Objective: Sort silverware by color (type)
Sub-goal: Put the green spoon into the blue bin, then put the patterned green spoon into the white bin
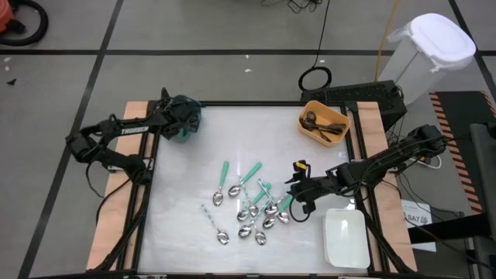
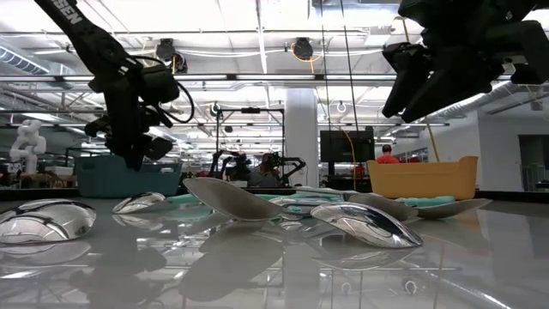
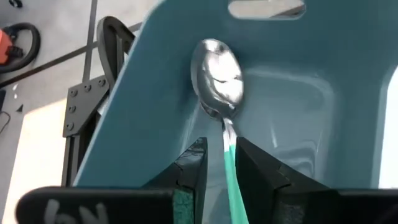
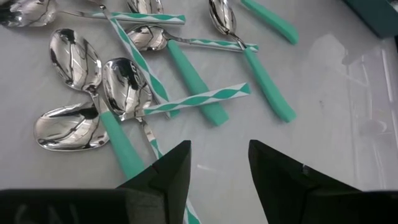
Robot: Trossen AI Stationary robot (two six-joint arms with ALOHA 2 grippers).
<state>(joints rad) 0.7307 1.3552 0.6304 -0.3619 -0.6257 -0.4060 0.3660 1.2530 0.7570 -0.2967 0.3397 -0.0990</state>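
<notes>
Left hand (image 3: 217,171) hangs over the teal bin (image 3: 155,93) at the far left corner of the surface (image 1: 186,194). A teal-handled spoon (image 3: 219,81) runs between its fingers, bowl first and pointing down into the bin. The jaws stand narrowly apart on either side of the handle, and I cannot tell whether they pinch it or have just let go. Bowl-down over the bin's floor is a sensible pose for a drop: the heavy end leads, and the spoon should slide in rather than bounce out.

Right hand (image 4: 217,165) hovers low over the heap of silverware (image 1: 256,205) near the middle of the surface, on its right edge. Its jaws are parted with nothing between them, and they point at bare surface just beside the nearest green handles. That looks like a lineup for the next pick. The spoons there overlap, striped handles crossing solid green ones, so a clean grasp likely calls for taking an outlying handle, not one buried in the pile.

An orange bin (image 1: 324,124) at the far right already holds dark utensils (image 1: 322,124), which suggests one bin per type. A white bin (image 1: 346,237) sits at the near right, just beside the right hand, and looks to have nothing in it. Most of the green-handled spoons remain unsorted.
</notes>
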